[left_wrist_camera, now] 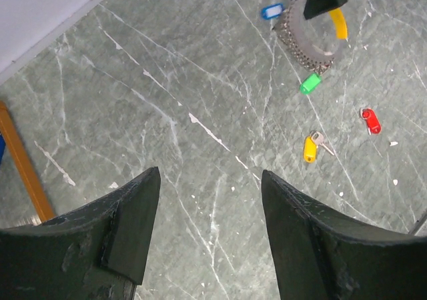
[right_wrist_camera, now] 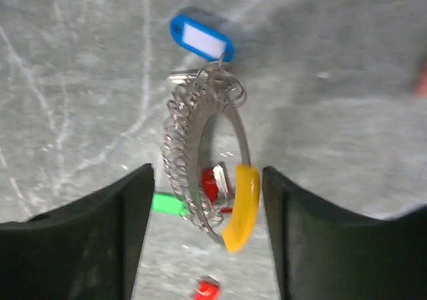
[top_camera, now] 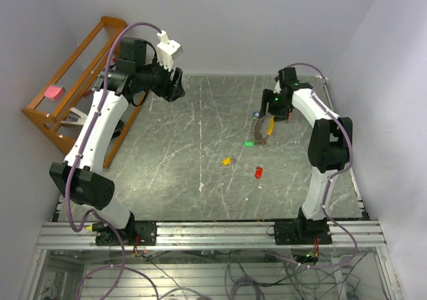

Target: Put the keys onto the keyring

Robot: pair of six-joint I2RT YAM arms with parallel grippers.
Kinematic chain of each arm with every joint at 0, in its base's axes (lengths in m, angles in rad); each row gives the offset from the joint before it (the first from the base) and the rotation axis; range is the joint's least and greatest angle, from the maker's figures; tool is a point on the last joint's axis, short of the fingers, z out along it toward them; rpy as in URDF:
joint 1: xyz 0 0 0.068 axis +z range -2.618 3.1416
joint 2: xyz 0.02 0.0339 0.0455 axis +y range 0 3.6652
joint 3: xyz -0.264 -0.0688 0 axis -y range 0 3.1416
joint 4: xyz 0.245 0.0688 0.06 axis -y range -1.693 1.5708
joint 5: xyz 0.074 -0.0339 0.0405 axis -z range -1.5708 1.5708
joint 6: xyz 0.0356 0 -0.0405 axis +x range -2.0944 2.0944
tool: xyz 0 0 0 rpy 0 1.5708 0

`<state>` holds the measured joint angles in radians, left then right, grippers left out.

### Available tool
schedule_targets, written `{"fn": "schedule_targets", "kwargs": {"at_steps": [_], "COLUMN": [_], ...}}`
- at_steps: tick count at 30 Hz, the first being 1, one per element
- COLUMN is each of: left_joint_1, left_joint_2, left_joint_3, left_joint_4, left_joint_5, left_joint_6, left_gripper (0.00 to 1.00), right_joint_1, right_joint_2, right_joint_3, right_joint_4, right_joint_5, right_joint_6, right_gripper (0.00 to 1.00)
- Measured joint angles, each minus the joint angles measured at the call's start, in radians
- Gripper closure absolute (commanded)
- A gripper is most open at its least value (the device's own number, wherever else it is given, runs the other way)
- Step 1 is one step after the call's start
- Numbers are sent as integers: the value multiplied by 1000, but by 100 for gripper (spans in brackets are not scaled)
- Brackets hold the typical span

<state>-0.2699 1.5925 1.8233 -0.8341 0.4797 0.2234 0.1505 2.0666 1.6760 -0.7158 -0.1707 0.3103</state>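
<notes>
Right wrist view gives us the keyring [right_wrist_camera: 189, 160] best. It is a silvery loop strung with many small wire rings, with its yellow banana-shaped piece [right_wrist_camera: 241, 207] on one side. It sits at the far right of the table [right_wrist_camera: 80, 80], in the gap between the fingers of the right end effector [right_wrist_camera: 205, 180]. Those fingers stand wide apart and, as far as we can see, touch neither side of it; whether the loop lies flat or leans we cannot tell. The blue key [right_wrist_camera: 200, 39] sits at the loop's far end against a cluster of small rings, though we cannot tell whether it is threaded on. The green key [right_wrist_camera: 167, 203] lies just beside the loop, on the side away from the yellow piece. In the left wrist view the orange-yellow key [left_wrist_camera: 309, 148], its silver blade showing, and the red key [left_wrist_camera: 370, 121] lie loose and apart from each other, nearer the arm bases than the keyring. The left end effector [left_wrist_camera: 210, 177] hangs over the left part of the table, well apart from all of these, its fingers spread with nothing between them. The table is a dark grey-green slab, veined and scratched with white. From the top external view we see plain pale walls [top_camera: 267, 20] closing it in at the back and on both sides. A wooden rack [top_camera: 80, 80] stands along the left wall with a small pink thing [top_camera: 52, 92] on it, and an aluminium rail [top_camera: 213, 233] at the near edge carries both arm bases.
</notes>
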Motion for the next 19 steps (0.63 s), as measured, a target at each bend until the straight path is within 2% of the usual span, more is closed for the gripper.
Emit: {"fn": "schedule_targets", "kwargs": {"at_steps": [1, 2, 3, 5, 7, 8, 15, 19], "left_joint_1": [0, 0, 0, 0, 0, 0, 21, 38], "left_joint_2": [-1, -1, -1, -3, -9, -13, -22, -24], "left_joint_3": [-5, -8, -11, -22, -40, -49, -67, -67], "left_joint_4": [0, 0, 2, 9, 19, 23, 37, 48], "left_joint_5": [1, 2, 3, 3, 2, 0, -15, -17], "left_joint_6": [-1, -3, -5, -9, -16, -19, -37, -47], "left_gripper": [27, 27, 26, 22, 8, 5, 4, 2], "right_joint_1": [-17, -30, -38, -40, -32, -29, -24, -25], "right_joint_2": [-28, -56, -88, -161, -245, -292, -607, -649], "right_joint_3": [-19, -35, -53, -96, -150, -180, -447, -468], "right_joint_4": [0, 2, 6, 39, 86, 116, 391, 444], "right_joint_5": [20, 33, 43, 53, 51, 50, 106, 153], "right_joint_6": [-7, -12, -14, -21, -34, -39, -32, -27], "right_gripper": [26, 6, 1, 0, 0, 0, 0, 0]}}
